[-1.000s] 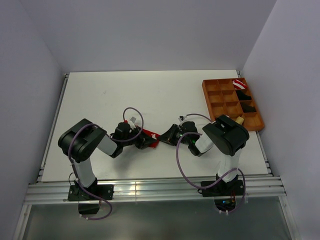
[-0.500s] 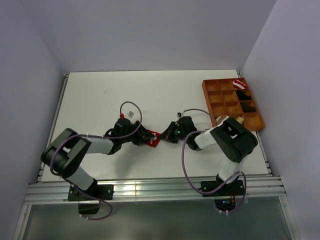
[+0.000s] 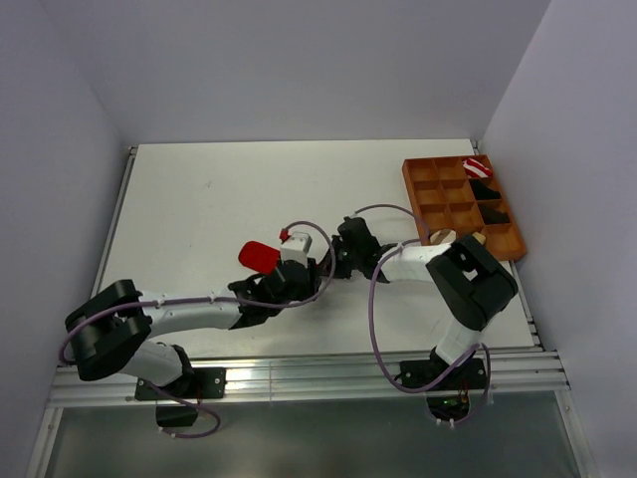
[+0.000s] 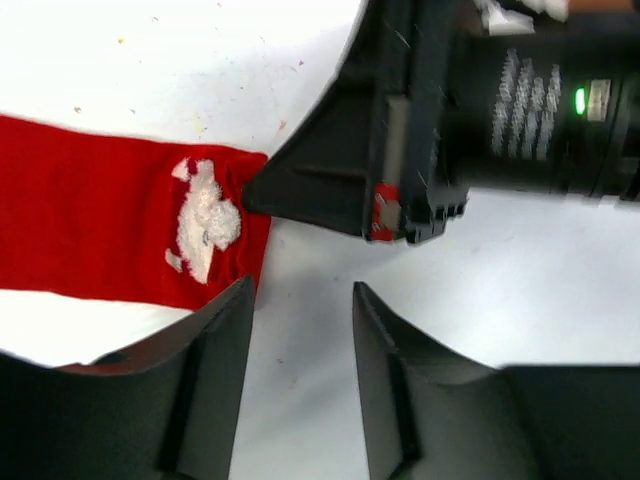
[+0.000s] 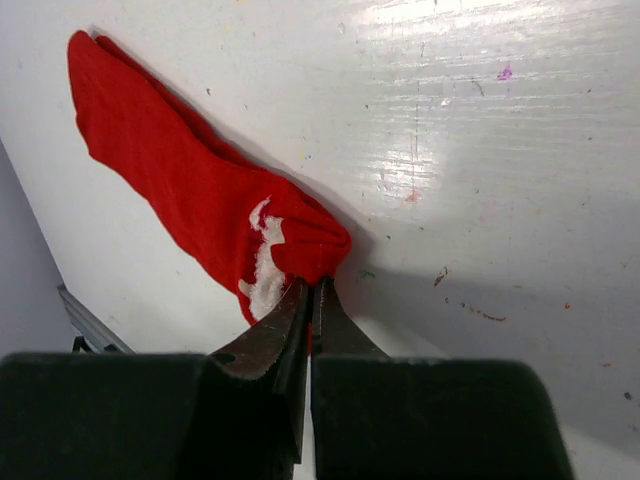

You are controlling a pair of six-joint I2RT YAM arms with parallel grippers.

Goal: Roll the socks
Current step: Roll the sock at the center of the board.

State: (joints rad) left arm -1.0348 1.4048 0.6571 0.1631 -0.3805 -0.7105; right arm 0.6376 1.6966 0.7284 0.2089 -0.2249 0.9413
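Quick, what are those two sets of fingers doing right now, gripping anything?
Left fingers: open, holding nothing.
Right fingers: closed on the end of the red sock.

A robotics lab cell: white table [image 3: 199, 199] boxed by bare grey walls [image 3: 299, 70], arms [image 3: 189, 311] bolted to aluminium rail [image 3: 309, 378].

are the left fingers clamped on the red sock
No, the left fingers stand apart with bare table between them, at the edge of the red sock.
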